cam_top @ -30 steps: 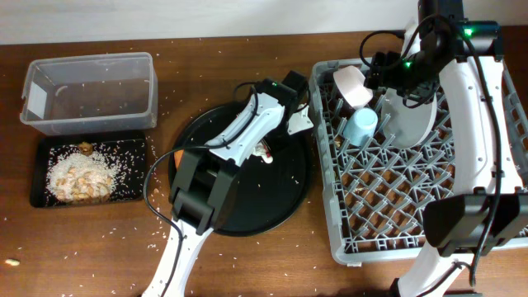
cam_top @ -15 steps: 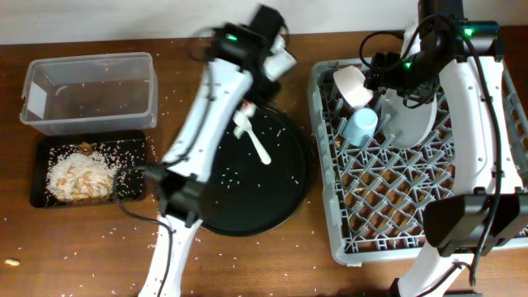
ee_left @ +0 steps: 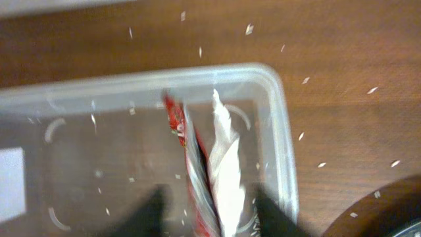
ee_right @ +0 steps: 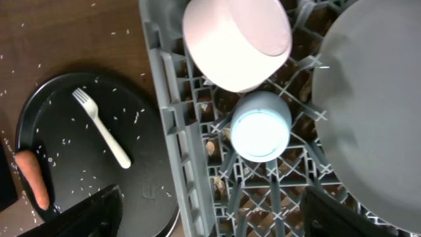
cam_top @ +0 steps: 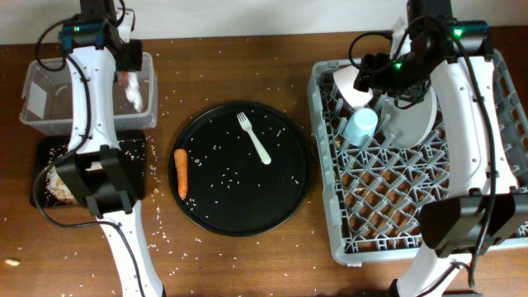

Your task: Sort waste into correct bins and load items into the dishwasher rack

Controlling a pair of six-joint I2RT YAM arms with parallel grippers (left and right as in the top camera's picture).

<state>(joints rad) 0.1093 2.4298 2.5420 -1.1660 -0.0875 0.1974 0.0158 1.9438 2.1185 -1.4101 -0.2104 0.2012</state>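
The left hand [ee_left: 207, 212] is opening around the red wrapper [ee_left: 176, 125] and the crumpled white napkin [ee_left: 223, 164], which hang from its fingertips straight down into the clear tub [ee_left: 283, 131]. It has them over the tub's far-right part, so that letting go would likely drop both inside the wall and not onto the desk [cam_top: 247, 264]. The shallow black tray [cam_top: 38, 198] lies just to the near side of and below this hand and already carries the rice grains [cam_top: 78, 177]. That suggests food scraps go there and dry rubbish goes in the tub. The carrot [cam_top: 181, 172] lies well off to the hand's right on the round black tray [cam_top: 239, 224], not yet sorted, and a white fork [cam_top: 254, 136] lies beyond it. The right hand [ee_right: 217, 220] hovers spread and empty above the dishwasher rack [ee_right: 154, 79]. Directly beneath it, among the pegs, sit the white bowl [ee_right: 237, 39], the blue cup [ee_right: 260, 128] and the grey plate [ee_right: 375, 99], tipped so they would drain.
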